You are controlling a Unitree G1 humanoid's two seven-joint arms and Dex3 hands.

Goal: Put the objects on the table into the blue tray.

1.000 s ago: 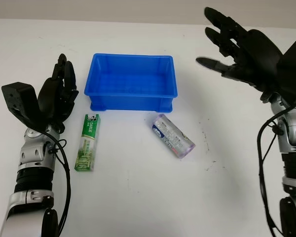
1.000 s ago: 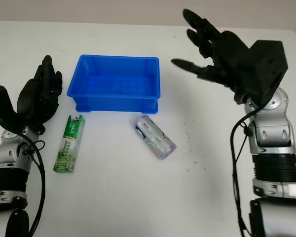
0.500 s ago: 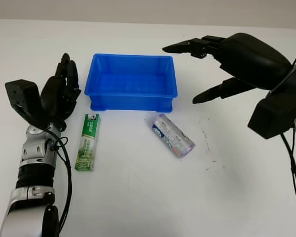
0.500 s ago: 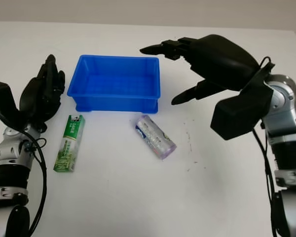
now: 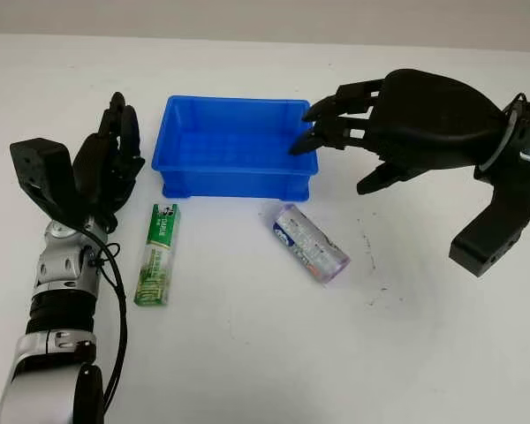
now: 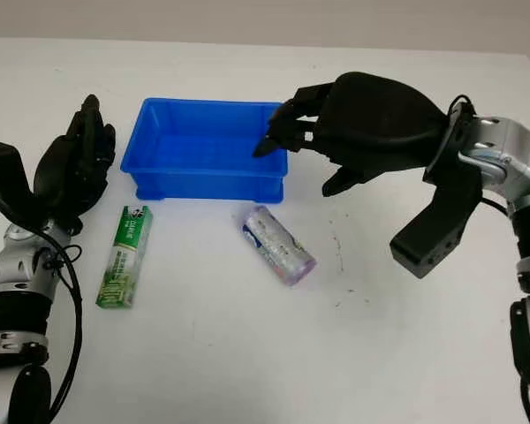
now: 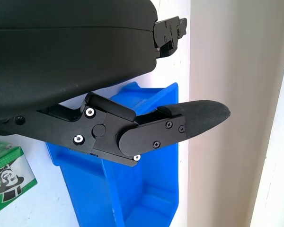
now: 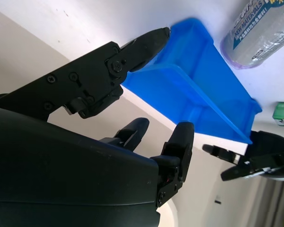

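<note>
The blue tray (image 5: 237,146) stands at the middle back of the white table, with nothing in it. In front of its left corner lies a green toothpaste box (image 5: 156,254); a silvery purple cylindrical pack (image 5: 310,243) lies slanted in front of its right corner. My right hand (image 5: 331,155) hovers palm down, partly closed, over the tray's right rim and just behind the pack, touching neither. In the right wrist view the tray (image 8: 199,104) and the pack (image 8: 260,33) lie beyond its fingers. My left hand (image 5: 115,159) stands open beside the tray's left wall, behind and slightly left of the box.
The white table (image 5: 247,353) stretches wide in front of the objects. A few dark specks mark it to the right of the pack. The left wrist view has the tray's corner (image 7: 146,189) and the box's end (image 7: 9,177).
My right hand has turned from raised and upright to palm down, and has dropped leftward over the tray's right rim. The left hand, the box and the pack have stayed put.
</note>
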